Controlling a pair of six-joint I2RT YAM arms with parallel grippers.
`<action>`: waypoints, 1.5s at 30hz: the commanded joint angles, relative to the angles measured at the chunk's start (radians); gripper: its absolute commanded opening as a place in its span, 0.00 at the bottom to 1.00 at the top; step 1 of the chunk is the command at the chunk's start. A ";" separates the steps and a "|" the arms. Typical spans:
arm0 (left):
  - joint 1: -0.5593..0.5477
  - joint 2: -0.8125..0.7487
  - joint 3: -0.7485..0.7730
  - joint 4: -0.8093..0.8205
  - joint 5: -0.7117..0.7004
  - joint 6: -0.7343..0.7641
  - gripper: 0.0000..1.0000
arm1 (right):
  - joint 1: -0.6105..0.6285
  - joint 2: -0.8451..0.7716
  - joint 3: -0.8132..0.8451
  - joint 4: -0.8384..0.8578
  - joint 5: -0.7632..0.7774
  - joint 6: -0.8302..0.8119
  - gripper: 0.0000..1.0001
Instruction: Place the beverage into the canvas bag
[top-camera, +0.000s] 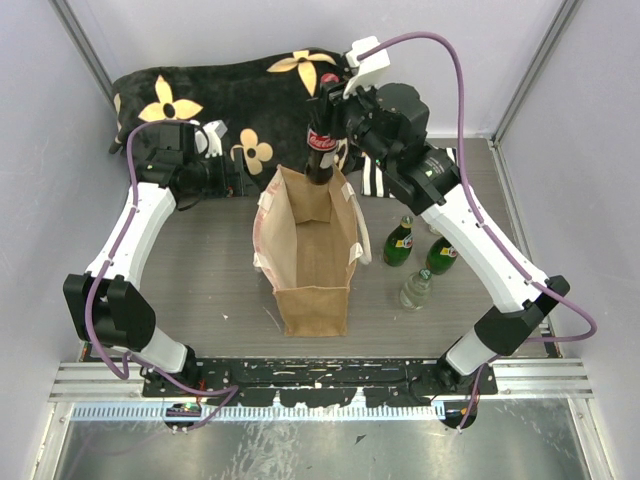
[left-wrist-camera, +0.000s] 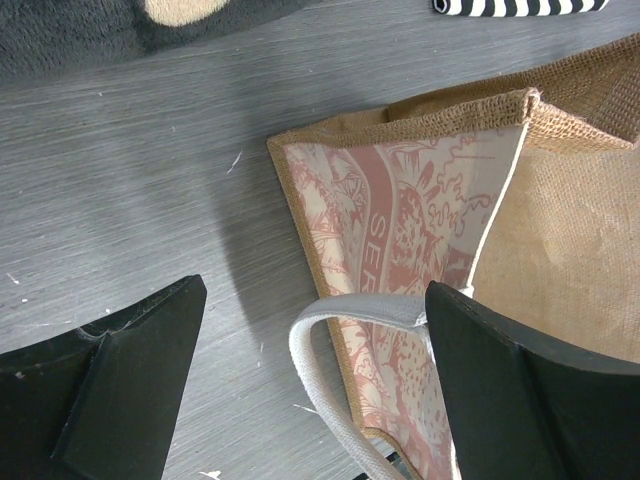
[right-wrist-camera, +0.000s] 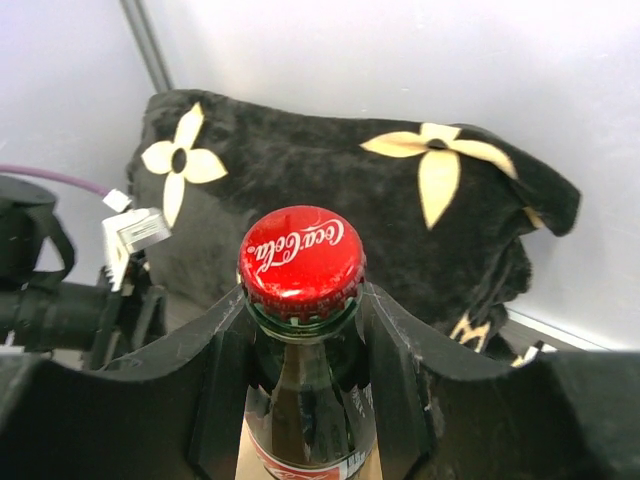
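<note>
The canvas bag (top-camera: 312, 285) stands open and upright mid-table, tan with cream handles. My right gripper (top-camera: 322, 140) is shut on the neck of a dark Coca-Cola bottle (top-camera: 319, 160) with a red cap, held upright over the bag's far end with its base at the opening. In the right wrist view the fingers (right-wrist-camera: 400, 350) clamp the bottle (right-wrist-camera: 300, 258) just below the cap. My left gripper (top-camera: 226, 178) is open, left of the bag's far corner. In the left wrist view the cream handle (left-wrist-camera: 335, 320) and the patterned side (left-wrist-camera: 400, 220) lie between its spread fingers (left-wrist-camera: 520, 390).
Four bottles stand right of the bag: two green ones (top-camera: 399, 241) (top-camera: 441, 256) and two clear ones (top-camera: 416, 289). A black flowered blanket (top-camera: 250, 90) lies along the back. A striped cloth (top-camera: 375, 180) lies behind the bag. Pale walls close in both sides.
</note>
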 joint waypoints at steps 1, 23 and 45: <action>0.000 0.003 0.013 0.029 0.016 -0.004 0.98 | 0.049 -0.058 -0.004 0.209 0.012 0.021 0.01; -0.001 0.016 0.038 0.003 0.020 0.010 0.98 | 0.128 0.043 -0.435 0.477 0.026 0.016 0.01; 0.000 0.018 0.041 -0.006 0.019 0.010 0.98 | 0.128 0.095 -0.661 0.648 0.049 0.012 0.01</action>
